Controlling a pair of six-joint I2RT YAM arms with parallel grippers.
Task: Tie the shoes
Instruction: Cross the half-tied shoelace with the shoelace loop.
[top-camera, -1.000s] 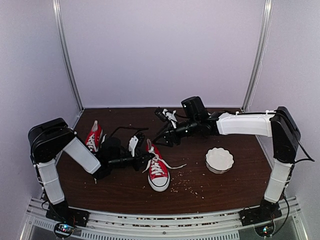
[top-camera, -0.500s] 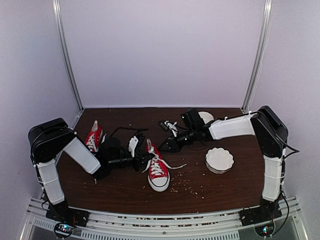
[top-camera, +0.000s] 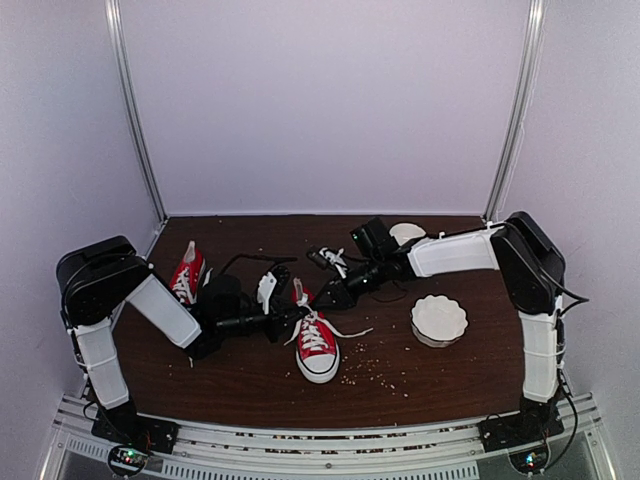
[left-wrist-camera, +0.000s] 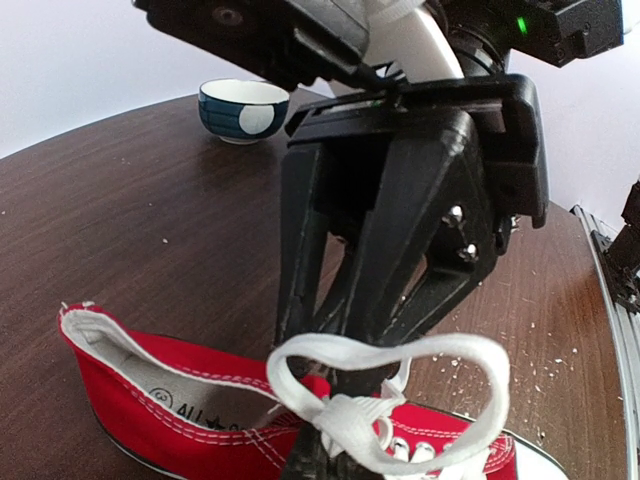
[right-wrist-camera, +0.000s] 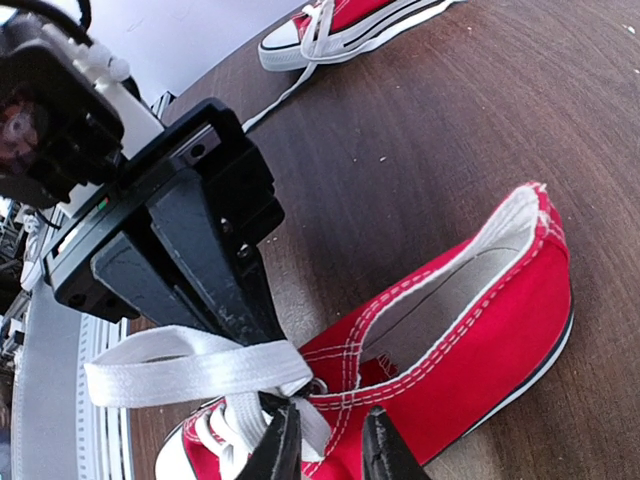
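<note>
A dark wooden desk (top-camera: 240, 385) is carrying the whole scene, with the left arm (top-camera: 150, 305) and the right arm (top-camera: 455, 253) reaching in from opposite sides and meeting over one of the shoes (top-camera: 317, 348). This red sneaker is lying near the middle of the desk with its white toe cap pointing at the near edge. The second shoe (top-camera: 186, 275) is sitting by the left edge, apart from both arms. A white fluted bowl (top-camera: 462, 318) is standing toward the right edge, its inside showing only plain white. A smaller dark blue and white bowl (top-camera: 407, 232) is peeking out behind the right arm near the far edge, its inside hidden. The left gripper (right-wrist-camera: 265, 338) is clamping fully closed on a loop of white lace (right-wrist-camera: 190, 365) above the sneaker's tongue. The right gripper (right-wrist-camera: 333, 445) is pinching down beside it, its fingers standing only slightly apart with lace between them. Pale crumbs (top-camera: 375, 372) are lying scattered toward the near edge.
</note>
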